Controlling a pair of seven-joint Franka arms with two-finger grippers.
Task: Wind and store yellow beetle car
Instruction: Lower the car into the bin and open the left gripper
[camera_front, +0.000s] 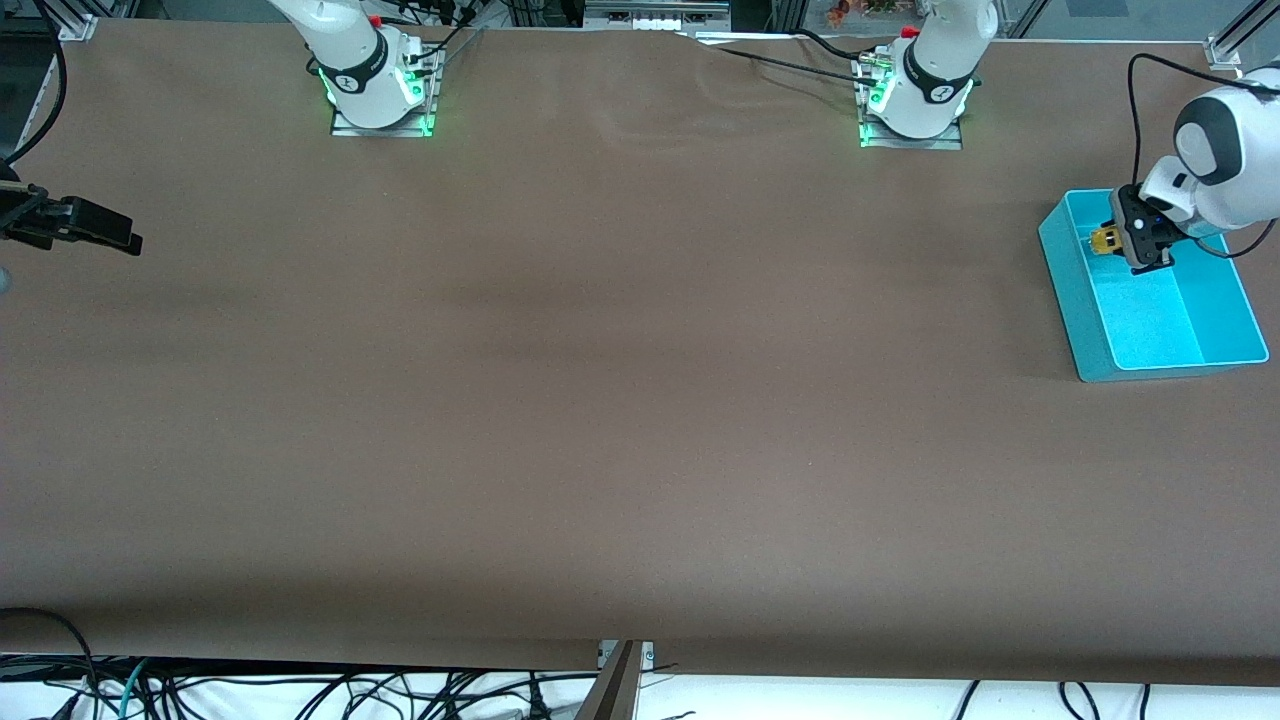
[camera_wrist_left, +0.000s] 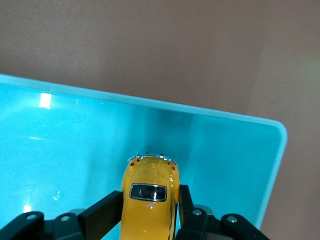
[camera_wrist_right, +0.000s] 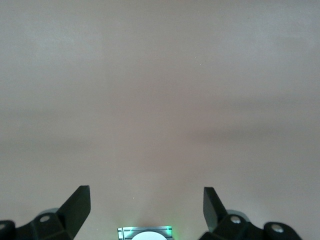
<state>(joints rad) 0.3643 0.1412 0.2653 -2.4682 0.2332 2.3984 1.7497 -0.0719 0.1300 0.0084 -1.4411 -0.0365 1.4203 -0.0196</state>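
Turquoise plastic marked the goal: in the front view, a bin (camera_front: 1150, 330) sat at the right edge of the frame on the brown table (camera_front: 600, 400). The left gripper (camera_front: 1135, 243) hung over the bin's upper end, clamped on the yellow beetle car (camera_front: 1105, 241). The right gripper (camera_front: 110, 232) waited at the far left of the frame, over bare table.

In the left wrist view, the car (camera_wrist_left: 150, 197) filled the lower centre, pinched by its flanks between two dark fingers (camera_wrist_left: 102, 217), its rounded end pointing at the bin's wall (camera_wrist_left: 150, 102). Whether its wheels touched the bin floor I could not tell. If it hung above the floor, letting go could have tipped it. If the spring was wound, a release might have sent it into that wall, or skewed it against the corner in the right of the frame.

In the right wrist view, the fingers (camera_wrist_right: 75, 205) stood wide apart at the bottom, holding nothing, so that arm posed little risk.
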